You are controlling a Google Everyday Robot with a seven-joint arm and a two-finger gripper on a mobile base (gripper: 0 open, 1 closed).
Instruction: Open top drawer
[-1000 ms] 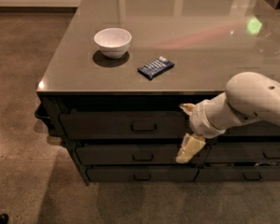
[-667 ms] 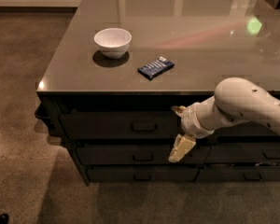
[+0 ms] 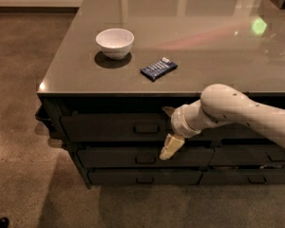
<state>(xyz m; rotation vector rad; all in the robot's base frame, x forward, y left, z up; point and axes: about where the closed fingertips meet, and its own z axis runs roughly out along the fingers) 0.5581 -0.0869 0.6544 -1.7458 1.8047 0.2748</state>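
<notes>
Meanwhile the gripper (image 3: 165,131) had slid left under the worktop's (image 3: 213,46) front edge, jaws spread wide, just right of the top drawer's (image 3: 99,127) handle (image 3: 146,128). The drawer looked shut; grasping seemed next. Farther back, toward the left edge, the packet (image 3: 158,68) and bowl (image 3: 115,42) had not moved.

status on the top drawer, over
claw open, just right of the handle. top drawer shut. bowl, packet up on counter, no obstruction.
</notes>
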